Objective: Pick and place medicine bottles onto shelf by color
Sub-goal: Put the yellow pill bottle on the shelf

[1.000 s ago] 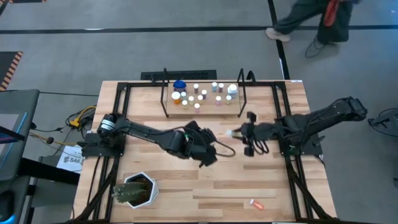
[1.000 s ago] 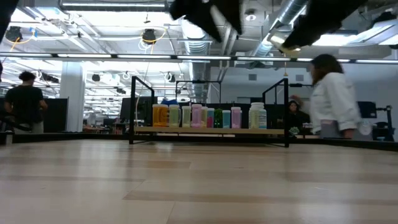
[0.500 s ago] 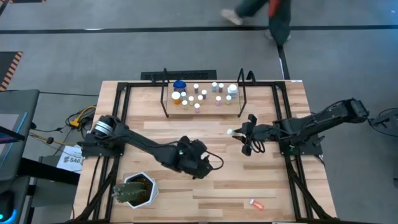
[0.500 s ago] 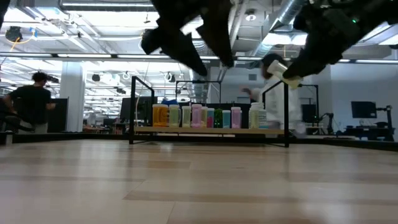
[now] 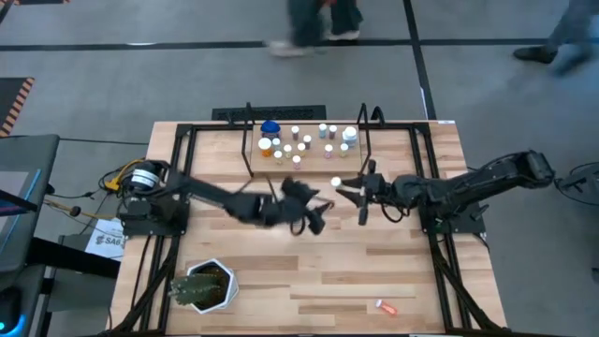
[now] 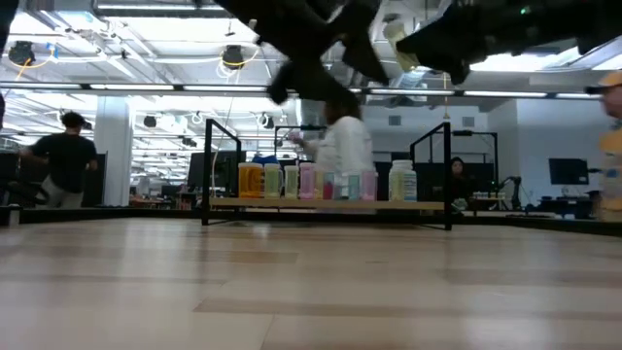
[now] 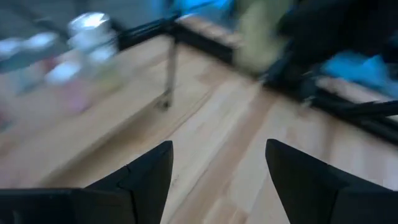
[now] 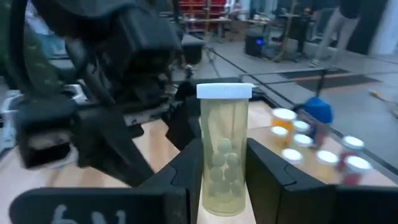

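Observation:
My right gripper (image 5: 354,190) is shut on a pale yellow bottle (image 8: 224,162) with a white cap (image 5: 337,182), above the table just near of the shelf (image 5: 309,165). The shelf holds several small bottles (image 5: 301,140), orange, pink and white, and one with a blue lid (image 5: 270,127). They stand in a row in the low view (image 6: 326,182). My left gripper (image 5: 311,213) is open and empty above the table's middle, close to the right gripper. In its wrist view (image 7: 217,171) a shelf upright (image 7: 170,74) shows ahead. My right gripper pinches the bottle's lower body (image 8: 206,183) between its two fingers (image 8: 268,177), one on each side. The fingers come roughly level from the table's right. The bottle is lifted clear of the table, its capped end (image 8: 224,91) standing out beyond the fingers.
A green spiky plant in a white pot (image 5: 200,286) stands at the near left. A small orange thing (image 5: 386,306) lies near the front right edge. Black frame rods (image 5: 178,140) run along the table's sides. People move in the room behind (image 6: 345,146).
My right gripper has carried the bottle toward the table's left and far edge, closer to the shelf. My left gripper has swung toward the near edge and then back toward the far edge and the right, ending beside the right gripper.

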{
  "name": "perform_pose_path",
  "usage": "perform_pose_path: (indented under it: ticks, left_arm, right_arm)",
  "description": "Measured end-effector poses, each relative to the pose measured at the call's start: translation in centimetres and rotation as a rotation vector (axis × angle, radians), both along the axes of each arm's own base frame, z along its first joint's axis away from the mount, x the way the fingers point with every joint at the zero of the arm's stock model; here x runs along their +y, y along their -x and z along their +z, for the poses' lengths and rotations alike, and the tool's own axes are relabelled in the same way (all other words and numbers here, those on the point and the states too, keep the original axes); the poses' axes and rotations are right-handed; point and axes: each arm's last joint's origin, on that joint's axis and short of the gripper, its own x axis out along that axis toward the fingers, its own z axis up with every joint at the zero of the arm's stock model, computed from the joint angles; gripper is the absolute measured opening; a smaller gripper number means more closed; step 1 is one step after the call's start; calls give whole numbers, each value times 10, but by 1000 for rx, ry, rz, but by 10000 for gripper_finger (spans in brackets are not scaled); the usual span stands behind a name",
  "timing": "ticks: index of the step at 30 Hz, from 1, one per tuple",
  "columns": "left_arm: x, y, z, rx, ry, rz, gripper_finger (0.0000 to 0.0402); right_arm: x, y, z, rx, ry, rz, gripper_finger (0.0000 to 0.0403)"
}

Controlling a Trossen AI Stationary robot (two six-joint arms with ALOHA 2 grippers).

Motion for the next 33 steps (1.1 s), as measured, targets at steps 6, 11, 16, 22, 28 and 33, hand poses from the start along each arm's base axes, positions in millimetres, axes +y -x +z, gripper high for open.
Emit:
perform_pose_path:
  ticks: [6,11,16,22,28,33]
  left_arm:
    - [55,-14,19,-160,2,-251,244]
    - [66,-15,24,-200,-21,-306,244]
    - [46,-15,25,-185,-116,-269,244]
    - [20,-12,31,-172,-260,-160,244]
    - [23,-11,36,-192,-295,-83,244]
    - [26,-13,39,-233,-295,-137,244]
  right_arm:
    - [-15,0,-3,33,-9,-71,117]
    - [-17,0,-2,22,-14,-57,117]
    - [-15,-1,2,-13,14,1,117]
    - [-21,6,17,-115,27,10,117]
    - [-26,13,30,-225,-46,129,117]
    - [-26,13,30,-228,-74,174,117]
